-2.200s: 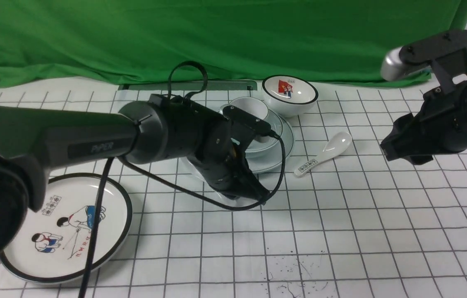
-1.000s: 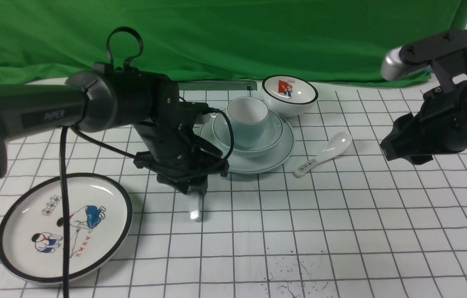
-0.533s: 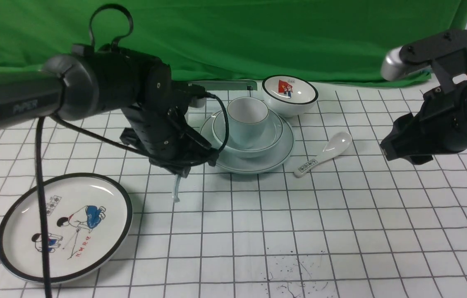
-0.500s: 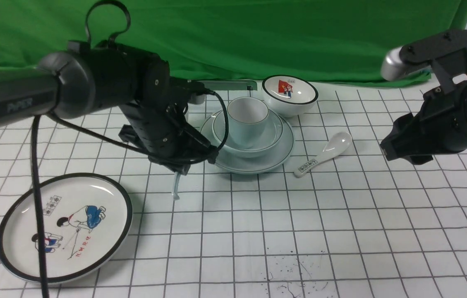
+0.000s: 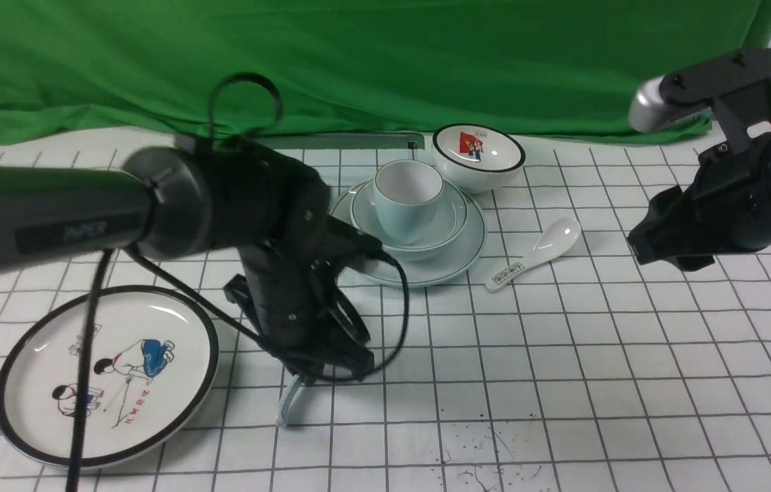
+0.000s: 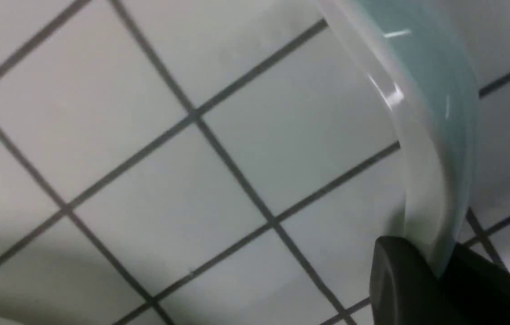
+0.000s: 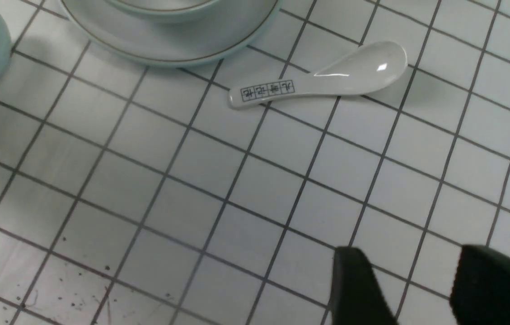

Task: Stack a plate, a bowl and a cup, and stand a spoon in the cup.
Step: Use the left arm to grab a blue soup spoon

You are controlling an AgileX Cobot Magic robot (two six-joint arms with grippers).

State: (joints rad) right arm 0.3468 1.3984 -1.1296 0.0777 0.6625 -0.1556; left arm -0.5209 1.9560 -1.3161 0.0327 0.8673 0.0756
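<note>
Jaws: left gripper [image 5: 306, 374] clamps spoon [image 5: 286, 406] by handle, low over the table; right gripper [image 7: 417, 276] spread wide, holding nothing.

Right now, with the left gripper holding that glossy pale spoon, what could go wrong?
The left gripper pinches the glossy pale spoon at one end only, so it hangs tilted and may swivel or slip. The spoon hangs low near the table, while the pale blue-green cup sits high on the matching bowl and plate; without enough lift it could knock the stack.
</note>
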